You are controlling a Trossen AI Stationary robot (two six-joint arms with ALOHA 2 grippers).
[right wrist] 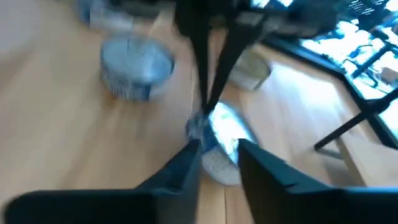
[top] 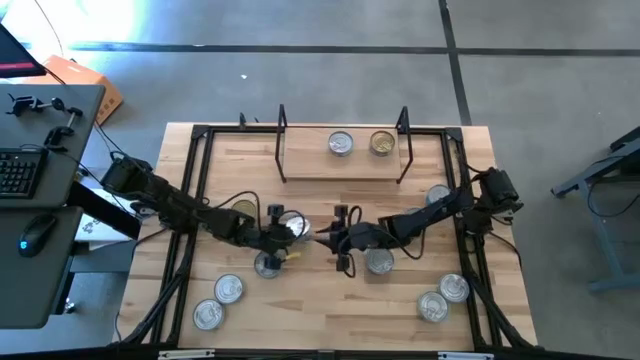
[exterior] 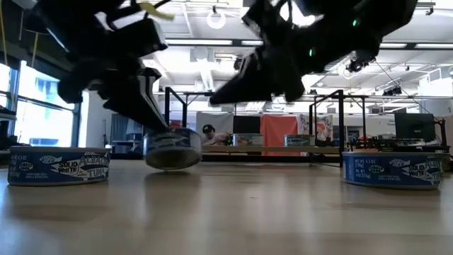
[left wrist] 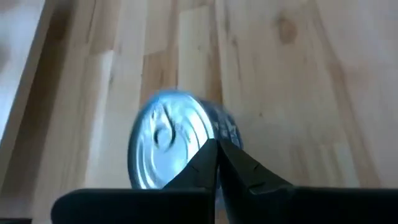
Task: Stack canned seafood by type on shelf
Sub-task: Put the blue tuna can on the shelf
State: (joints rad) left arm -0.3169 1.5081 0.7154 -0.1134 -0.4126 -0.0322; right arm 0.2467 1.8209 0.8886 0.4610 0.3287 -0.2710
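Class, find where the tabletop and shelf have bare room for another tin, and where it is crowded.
Free: the shelf board left of its two tins; the table's front middle between both tin clusters. Crowded: the centre, where the left gripper and right gripper meet.

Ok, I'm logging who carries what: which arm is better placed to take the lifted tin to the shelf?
Probably the left: the left gripper pinches the tilted tin clear of the table. The right gripper is open beside it, holding nothing. The shelf lies beyond both.

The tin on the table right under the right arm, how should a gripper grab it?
Take the tin across its low round side wall, jaws dropping straight down from above. It sits flat, lid up, and looks too squat for a sideways approach.
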